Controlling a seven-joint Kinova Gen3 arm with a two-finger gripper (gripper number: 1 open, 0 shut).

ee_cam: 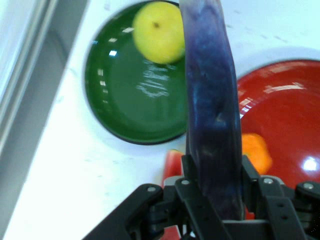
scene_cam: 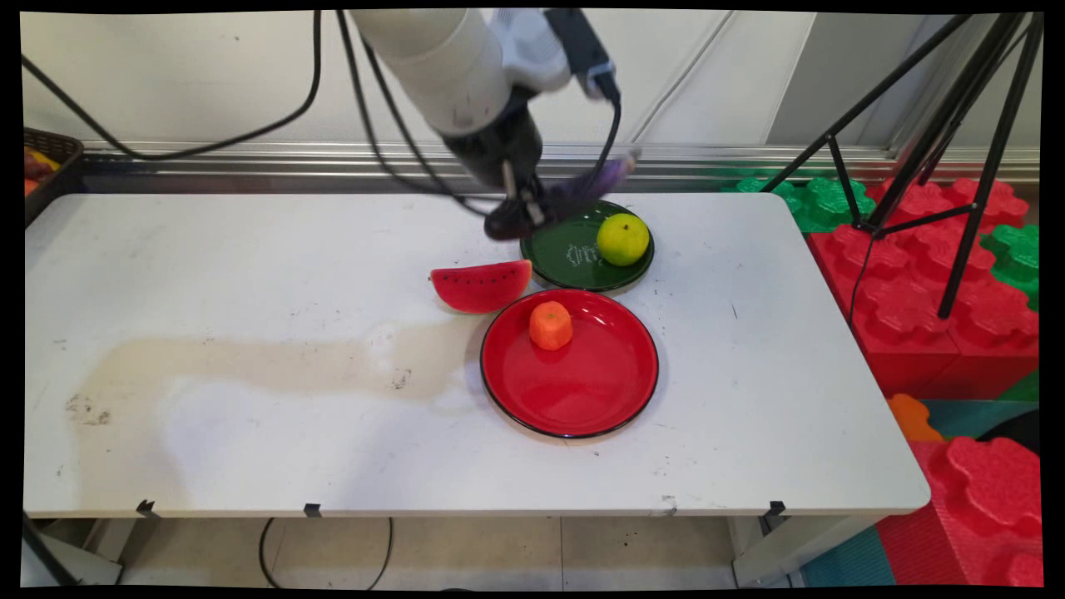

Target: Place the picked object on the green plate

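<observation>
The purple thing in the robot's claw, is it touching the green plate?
Apart. The main view shows the purple eggplant, clamped in the gripper, raised above the green plate; the hand view shows it lifted too.

A white table (scene_cam: 250,399), stained and scuffed, filled the room below and forward of the hand. Behind the hand ran a pale wall (scene_cam: 208,75) above a metal rail (scene_cam: 250,154). Off to the hand's far side stood a black tripod (scene_cam: 957,166) over red and green foam blocks (scene_cam: 915,283). A tiled floor (scene_cam: 499,549) showed under the table.
</observation>
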